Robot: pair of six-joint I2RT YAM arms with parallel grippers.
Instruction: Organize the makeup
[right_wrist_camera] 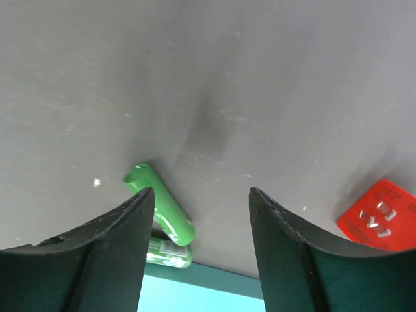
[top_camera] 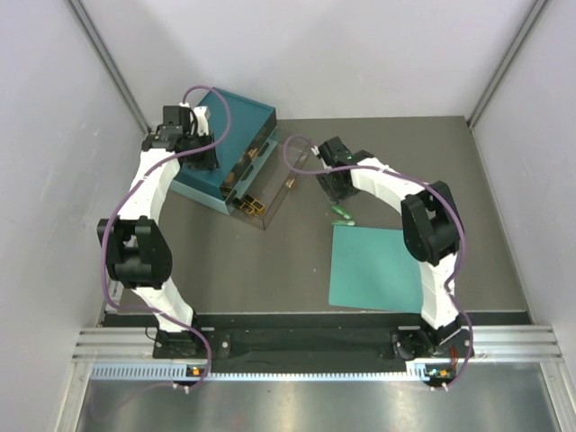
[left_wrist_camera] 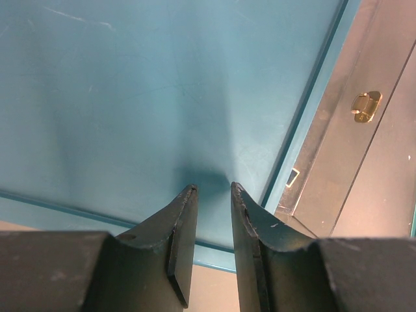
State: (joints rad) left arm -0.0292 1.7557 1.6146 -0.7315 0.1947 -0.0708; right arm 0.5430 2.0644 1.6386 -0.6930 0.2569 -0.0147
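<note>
A slim green tube (right_wrist_camera: pixel 159 205) lies on the grey table with a second green piece (right_wrist_camera: pixel 169 253) beside it, at the edge of the flat teal mat (right_wrist_camera: pixel 195 296). They also show in the top view (top_camera: pixel 342 214). My right gripper (right_wrist_camera: pixel 200 192) is open and empty just above the table, with the tube by its left finger. Brown and gold makeup items (top_camera: pixel 243 180) sit in a clear organizer (top_camera: pixel 270 193) against a teal box (top_camera: pixel 236 121). My left gripper (left_wrist_camera: pixel 213 187) hovers over the box top (left_wrist_camera: pixel 130 97), jaws slightly apart and empty.
A small flat red item (right_wrist_camera: pixel 380 218) lies to the right of my right gripper. The teal mat (top_camera: pixel 378 265) covers the table's right front. A small brown handle is on the front of the organizer. Grey walls enclose the table on three sides.
</note>
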